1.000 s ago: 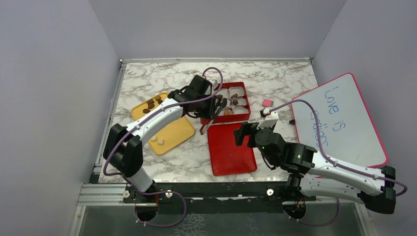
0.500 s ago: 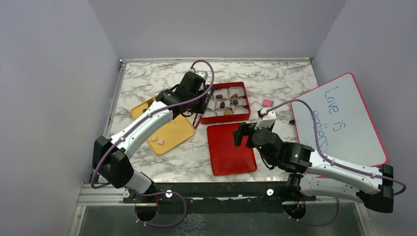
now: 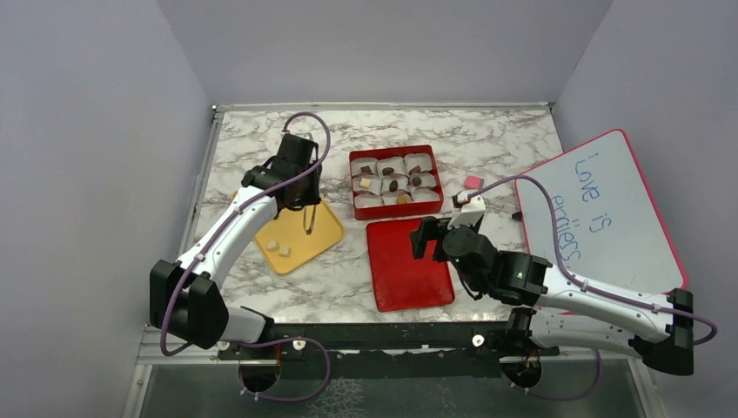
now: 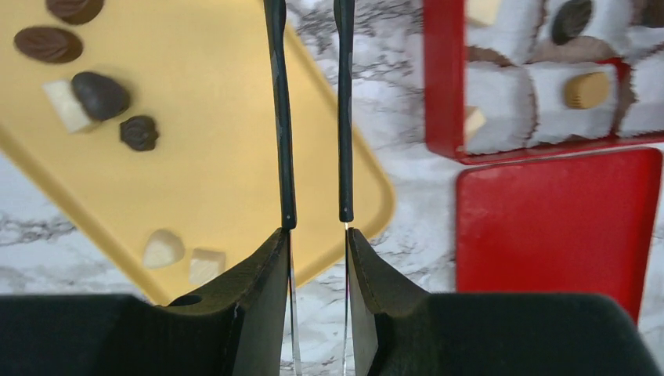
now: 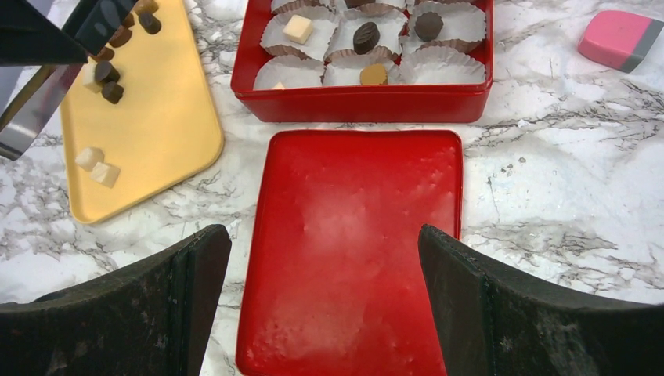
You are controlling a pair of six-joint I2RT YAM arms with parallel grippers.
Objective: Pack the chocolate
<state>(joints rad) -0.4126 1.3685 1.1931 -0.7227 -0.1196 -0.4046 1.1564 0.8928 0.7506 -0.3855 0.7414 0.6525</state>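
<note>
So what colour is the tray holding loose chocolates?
Yellow tray, best in the right wrist view.

Mostly plastic and paper in this one
The table (image 3: pixel 487 139) has a smooth marble-look top. The yellow tray (image 4: pixel 211 172) is matt plastic, the red box (image 5: pixel 360 106) and lid (image 5: pixel 352 235) glossy plastic, lid kinda cloudy. White cups (image 5: pixel 450 66) are crinkly paper, dark chocolate (image 4: pixel 100 94) slightly shiny, and the tweezers (image 4: pixel 283 141) are shiny metal with matt black tips.
</note>
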